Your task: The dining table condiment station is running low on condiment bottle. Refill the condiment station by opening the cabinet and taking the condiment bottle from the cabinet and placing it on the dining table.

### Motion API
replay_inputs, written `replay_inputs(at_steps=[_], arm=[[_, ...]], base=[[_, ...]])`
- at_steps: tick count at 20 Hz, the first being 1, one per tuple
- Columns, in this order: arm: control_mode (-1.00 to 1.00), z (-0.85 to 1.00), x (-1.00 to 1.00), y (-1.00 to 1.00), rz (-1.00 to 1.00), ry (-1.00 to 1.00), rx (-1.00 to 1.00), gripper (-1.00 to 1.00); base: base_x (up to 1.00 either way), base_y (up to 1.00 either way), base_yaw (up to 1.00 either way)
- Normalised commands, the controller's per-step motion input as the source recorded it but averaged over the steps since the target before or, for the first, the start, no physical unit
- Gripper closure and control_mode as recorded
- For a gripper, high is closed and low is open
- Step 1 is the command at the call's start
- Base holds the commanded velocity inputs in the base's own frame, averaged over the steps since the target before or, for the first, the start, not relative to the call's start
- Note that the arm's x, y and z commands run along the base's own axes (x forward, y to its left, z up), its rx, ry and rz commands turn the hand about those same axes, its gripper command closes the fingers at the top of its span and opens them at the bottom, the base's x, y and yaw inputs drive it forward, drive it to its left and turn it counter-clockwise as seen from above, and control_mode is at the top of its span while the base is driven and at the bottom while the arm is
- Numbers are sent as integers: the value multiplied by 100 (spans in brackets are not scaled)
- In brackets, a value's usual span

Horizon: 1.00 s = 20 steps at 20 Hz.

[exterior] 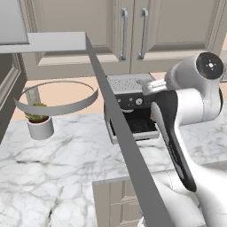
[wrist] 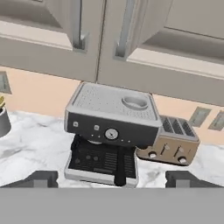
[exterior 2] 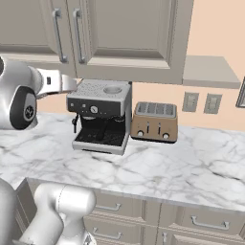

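Two cabinet (wrist: 100, 39) doors (both shut), two handles (wrist: 78, 26).

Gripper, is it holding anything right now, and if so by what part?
Nothing is held. The gripper is open, its fingertips wide apart with only air between them, facing the coffee machine under the closed cabinet.

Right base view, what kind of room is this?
A home kitchen, most likely: an espresso machine and a toaster stand on a marble counter, with beige wall cabinets above and drawers below.
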Motion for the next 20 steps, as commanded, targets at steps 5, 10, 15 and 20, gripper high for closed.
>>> replay_inputs(at_steps=[5,10,15,20], arm=[[-100,53,6,1,0,-42,8,-100],[-100,5,15,-6,4,-31,5,-100],[-100,2,43,-1,17,-27,8,-100],[-100,6,32,-1,21,-22,6,-100]], base=[[0,0,0],[0,0,0],[0,0,0],[0,0,0]])
